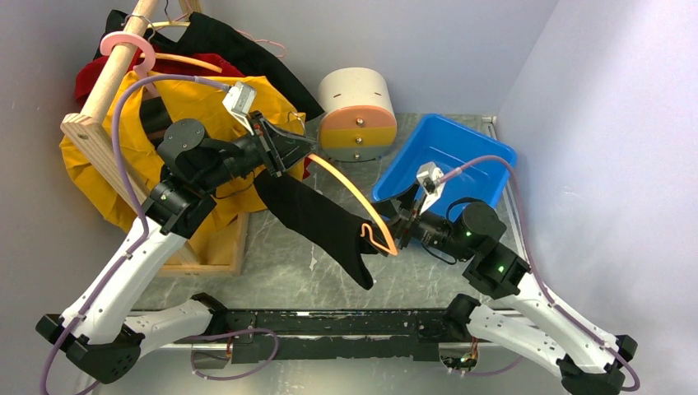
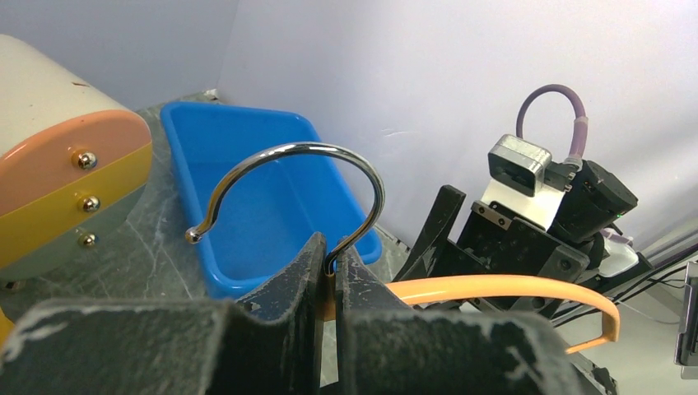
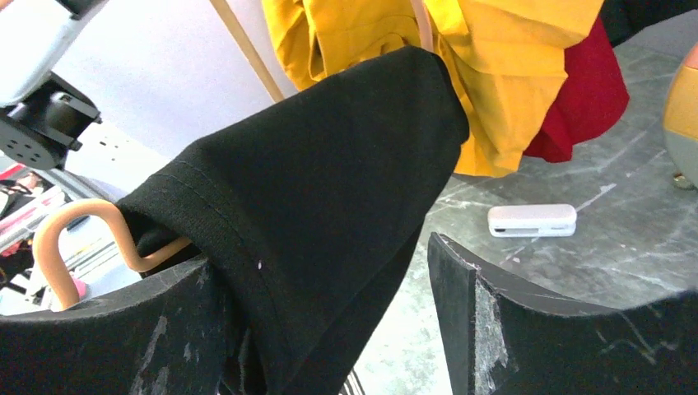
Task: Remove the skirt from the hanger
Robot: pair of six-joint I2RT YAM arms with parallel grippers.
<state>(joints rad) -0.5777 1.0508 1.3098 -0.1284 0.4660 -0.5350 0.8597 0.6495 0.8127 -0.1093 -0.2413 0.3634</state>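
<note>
An orange hanger (image 1: 355, 196) with a metal hook (image 2: 313, 153) is held in the air over the table. My left gripper (image 2: 333, 267) is shut on its neck just below the hook, seen from above at the left gripper (image 1: 301, 151). A black skirt (image 1: 317, 220) hangs from the hanger, sloping down toward the front. My right gripper (image 1: 401, 220) is at the hanger's lower end (image 3: 76, 239). Its jaws stand open around the skirt's (image 3: 321, 189) edge: the cloth lies against the left finger (image 3: 107, 337), with a gap to the right finger (image 3: 527, 329).
A wooden rack (image 1: 103, 82) at the back left carries yellow, red and black garments on other hangers. A round cream, orange and yellow box (image 1: 356, 111) stands at the back. A blue bin (image 1: 449, 152) sits behind my right arm. A small white device (image 3: 532, 220) lies on the table.
</note>
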